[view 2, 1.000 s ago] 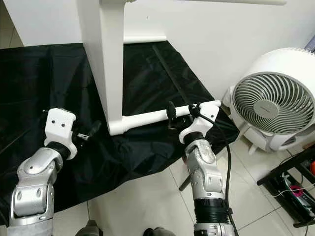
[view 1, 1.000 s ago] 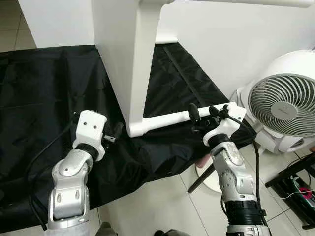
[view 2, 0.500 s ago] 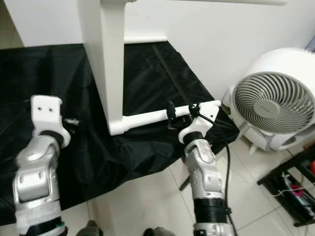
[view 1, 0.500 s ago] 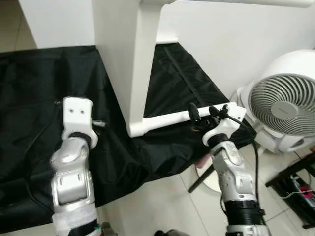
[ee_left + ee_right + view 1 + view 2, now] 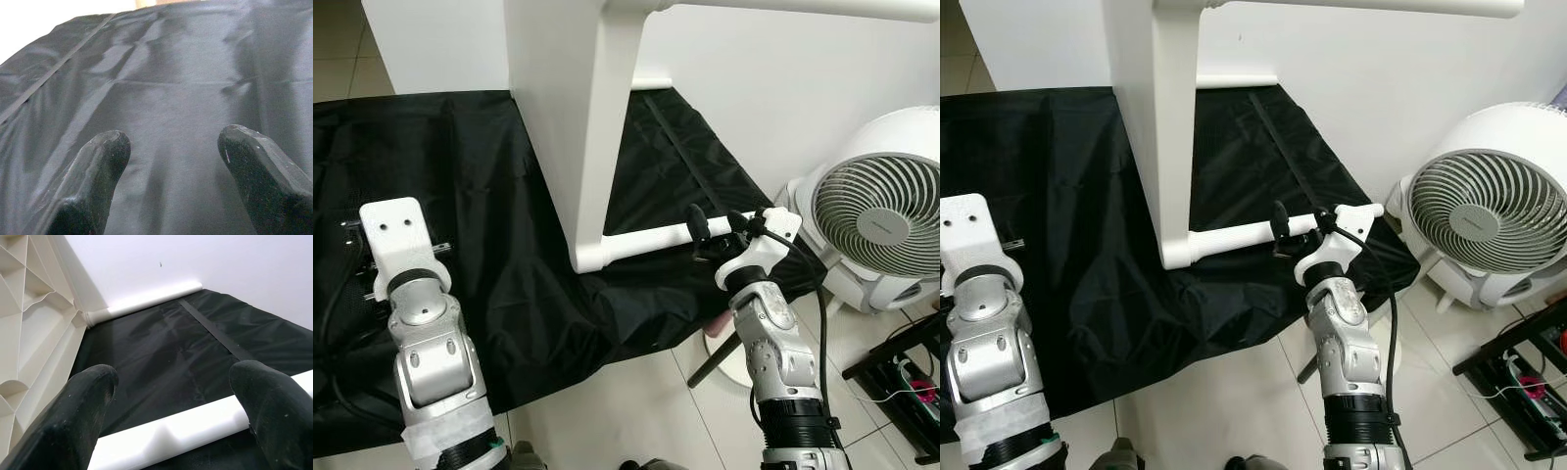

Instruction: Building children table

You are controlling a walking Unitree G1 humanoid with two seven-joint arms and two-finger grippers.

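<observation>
My right gripper is spread wide, its two black fingers spaced along the white table leg that lies flat near the front edge of the black sheet; from the wrist camera the leg runs crosswise past both fingers, and I cannot tell whether either finger actually touches it. That leg joins the foot of the white children's table, which is tipped on its side on the sheet, its broad top standing upright like a wall and another leg sticking out sideways high above my right arm. A further white leg lies along the sheet's far edge, against the wall, and the ribbed underside of the table top shows beside my right gripper's fingers. My left gripper is also wide open and holds nothing, hovering over bare sheet towards its left edge, well apart from the table; its white wrist housing points away from me. Off the sheet's right edge, on the pale tiled floor, stands a white round fan, and a black rack sits at the floor's near right corner.
</observation>
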